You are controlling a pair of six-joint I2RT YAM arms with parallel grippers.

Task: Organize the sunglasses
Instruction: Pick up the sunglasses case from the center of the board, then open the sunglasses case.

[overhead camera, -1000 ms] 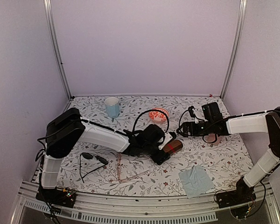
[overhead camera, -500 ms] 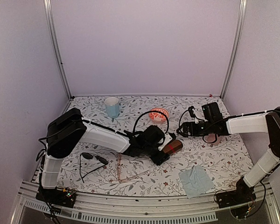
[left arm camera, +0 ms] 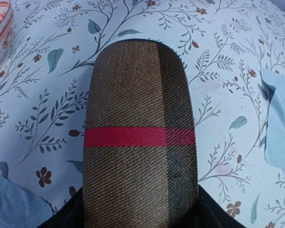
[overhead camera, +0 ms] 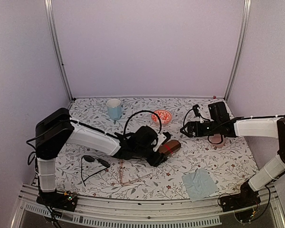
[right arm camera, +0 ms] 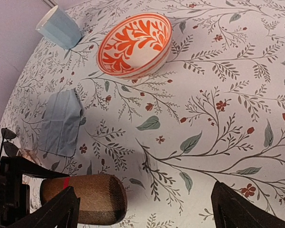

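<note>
Nearest the front edge of the desk (overhead camera: 228, 161) a blue cloth (overhead camera: 199, 184) lies on the right. Left of it is the pink pair (overhead camera: 131, 175), too faint to read well. Its front seems to run near to far, with an arm trailing right. Further left lies the black pair (overhead camera: 96, 162), well apart from both arms. Its front runs roughly left to right, and its thin arms are unfolded and point toward the near edge. Neither pair is held.

Just behind them the left claw (overhead camera: 161, 153) is pinching one end of the brown case (overhead camera: 172, 147). The wrist view shows a finger on either side of it. The case's long axis runs from the claw up and right, toward the other arm. I cannot tell whether it rests on the desk or hangs just above.

The right claw (overhead camera: 186, 129) is spread and holds nothing. It sits beyond the case's free end, near the pink case (overhead camera: 218, 141). Behind stand a bowl (overhead camera: 161, 116) and a cup (overhead camera: 114, 109).

This looks like the case-handling step, before any glasses are packed. The next move probably calls for settling the case within reach of both arms. The free claw could then open it while the other steadies it. After that comes a light grip on a frame by its bridge, lined up with the case's length.
</note>
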